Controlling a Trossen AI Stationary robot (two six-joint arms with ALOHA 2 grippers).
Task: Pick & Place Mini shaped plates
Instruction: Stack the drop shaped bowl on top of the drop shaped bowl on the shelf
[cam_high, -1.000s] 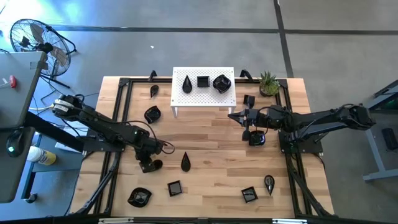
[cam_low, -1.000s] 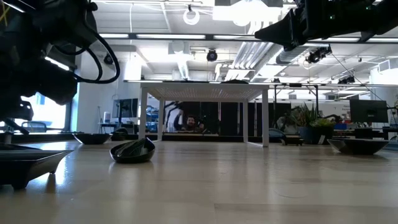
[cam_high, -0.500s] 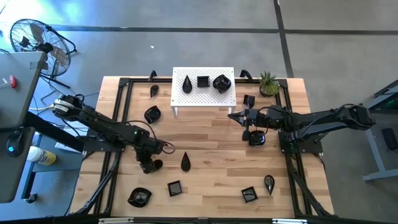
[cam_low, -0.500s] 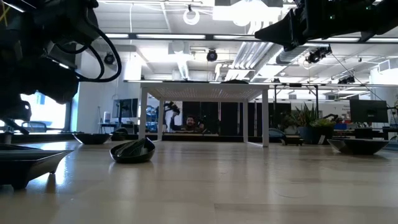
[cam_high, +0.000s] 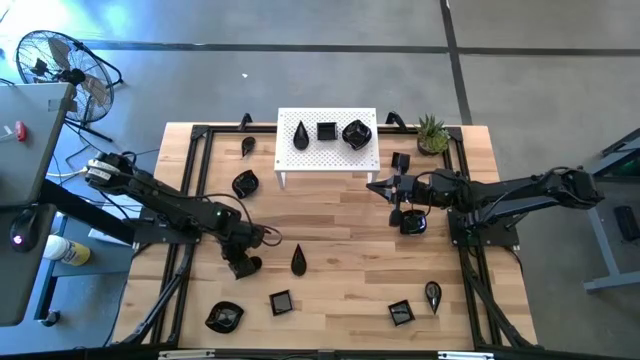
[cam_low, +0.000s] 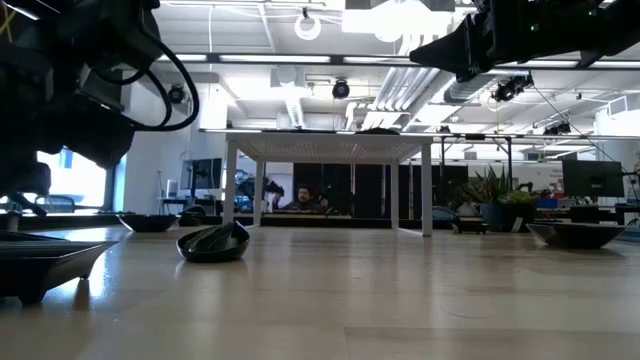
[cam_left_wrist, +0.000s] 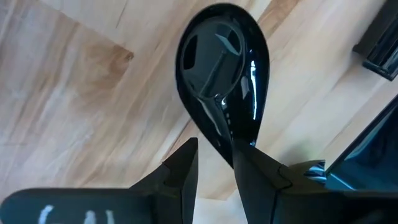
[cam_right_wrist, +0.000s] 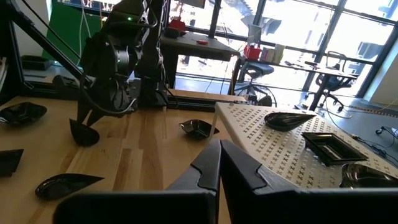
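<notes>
My left gripper (cam_high: 243, 266) stands at the table's left-middle, slanting down, part open at a glossy black teardrop plate (cam_left_wrist: 222, 81). My right gripper (cam_high: 372, 186) hangs level above the table right of centre, pointing left, shut and empty (cam_right_wrist: 219, 150). The white perforated stand (cam_high: 327, 150) at the far middle carries three mini plates: a teardrop (cam_high: 301, 135), a square (cam_high: 326, 131) and a rounded one (cam_high: 356, 134). Several more black plates lie flat on the wood, among them a teardrop (cam_high: 298, 262) and a square (cam_high: 281, 301). My left gripper has the teardrop plate's narrow end (cam_left_wrist: 224, 144) between its two fingers, which slant down from above and lie along the plate. The wide end points away from the fingers. In the right wrist view the plate (cam_right_wrist: 83, 132) sits tilted below the gripper, its lower part on the table.
A green potted plant (cam_high: 432, 133) stands at the far right corner. Loose plates (cam_high: 412, 223) lie near the front edge (cam_high: 224, 317), (cam_high: 401, 313), (cam_high: 432, 294), at the left (cam_high: 245, 184) and under my right arm. A black frame (cam_high: 190, 200) runs along the table's edges.
My left gripper has rolled a little about its own line while staying in place, still part open at the teardrop plate. My right arm has kept still.
</notes>
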